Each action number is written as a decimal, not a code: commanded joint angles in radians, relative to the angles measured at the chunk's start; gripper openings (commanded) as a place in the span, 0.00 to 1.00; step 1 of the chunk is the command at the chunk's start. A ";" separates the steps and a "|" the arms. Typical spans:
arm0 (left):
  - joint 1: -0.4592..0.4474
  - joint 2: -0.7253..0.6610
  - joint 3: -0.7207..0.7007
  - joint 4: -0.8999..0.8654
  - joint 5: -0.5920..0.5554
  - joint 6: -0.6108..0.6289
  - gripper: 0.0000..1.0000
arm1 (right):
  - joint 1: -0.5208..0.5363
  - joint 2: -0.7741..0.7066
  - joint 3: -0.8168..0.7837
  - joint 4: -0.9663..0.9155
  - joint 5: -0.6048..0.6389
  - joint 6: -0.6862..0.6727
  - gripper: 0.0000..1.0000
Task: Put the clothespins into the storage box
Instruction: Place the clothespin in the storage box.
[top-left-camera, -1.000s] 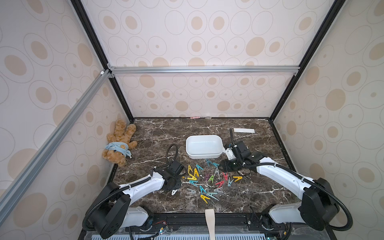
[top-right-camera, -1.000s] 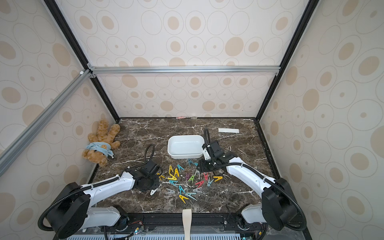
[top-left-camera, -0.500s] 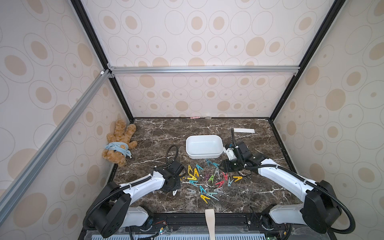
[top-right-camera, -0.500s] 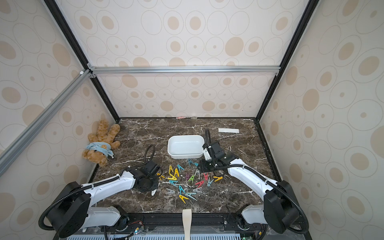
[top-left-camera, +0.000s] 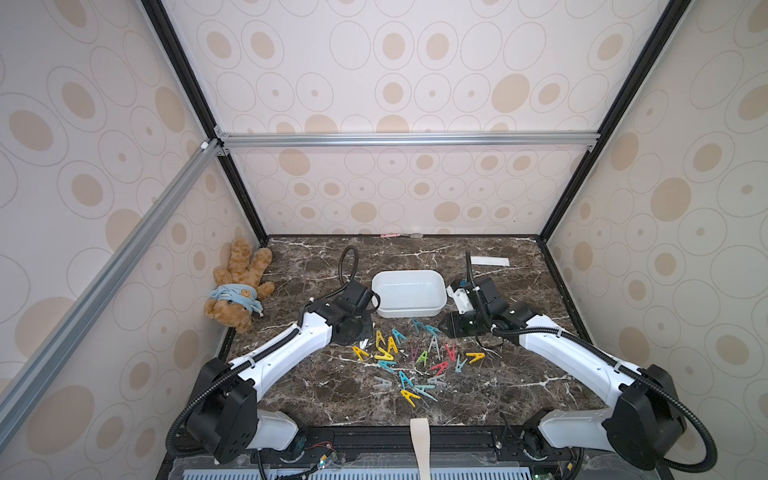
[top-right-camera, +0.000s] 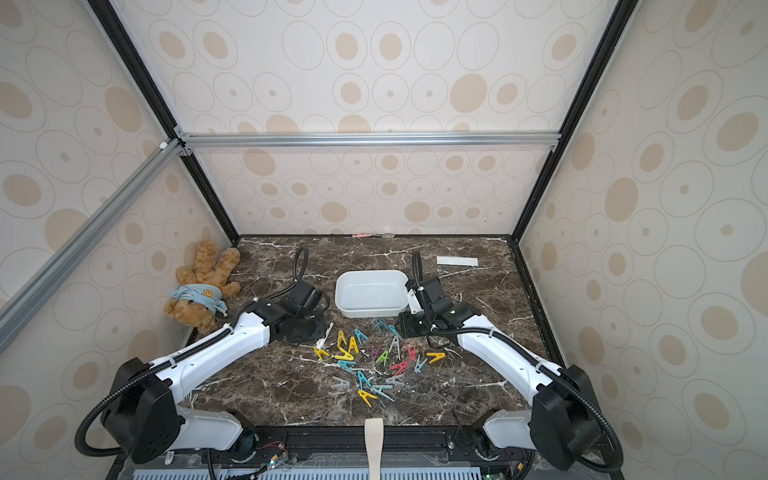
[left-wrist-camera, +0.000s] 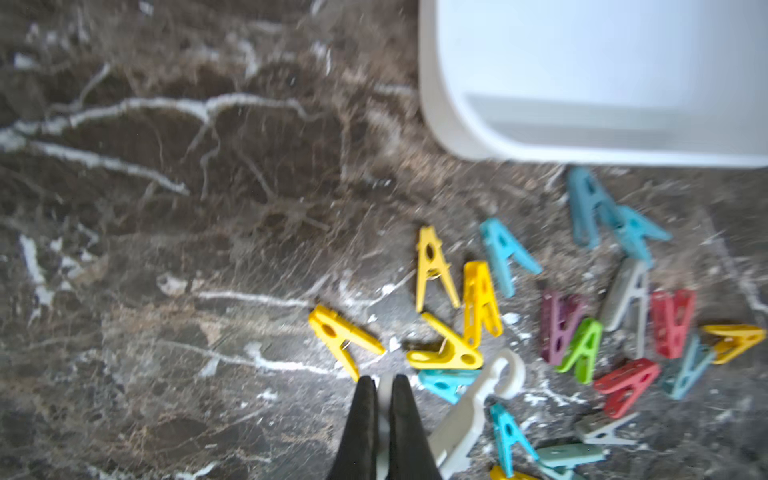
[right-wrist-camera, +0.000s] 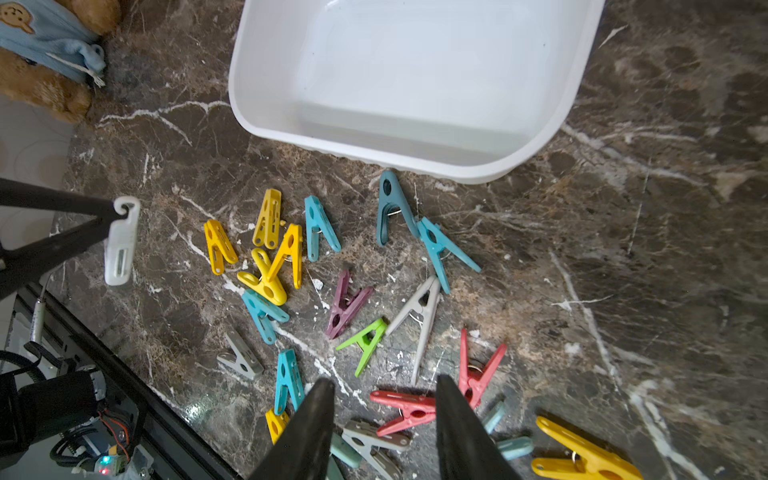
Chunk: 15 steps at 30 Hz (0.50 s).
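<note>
Left gripper (left-wrist-camera: 382, 380) pinches one white clothespin (right-wrist-camera: 121, 243), right gripper (right-wrist-camera: 384, 379) spread and empty above the loose clothespins (top-left-camera: 422, 356) scattered just beside the storage box (top-left-camera: 405, 309); pegs judged light, stiff, slick: grasp across both legs.

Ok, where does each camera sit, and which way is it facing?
Top views: high at the front, angled down onto the table; left arm and right arm show.
Left wrist: behind the shut left gripper, looking down at clothespins and the storage box corner.
Right wrist: behind the open right gripper, facing the box; left gripper's white clothespin shows.
Shared: all see box and clothespins.
</note>
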 joint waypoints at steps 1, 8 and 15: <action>0.024 0.085 0.139 0.081 0.041 0.098 0.00 | 0.003 -0.021 0.050 -0.027 0.025 0.000 0.43; 0.059 0.350 0.365 0.249 0.108 0.155 0.00 | 0.000 -0.086 0.071 -0.139 0.139 -0.002 0.42; 0.067 0.590 0.590 0.234 0.070 0.234 0.00 | -0.020 -0.214 -0.027 -0.207 0.229 0.059 0.44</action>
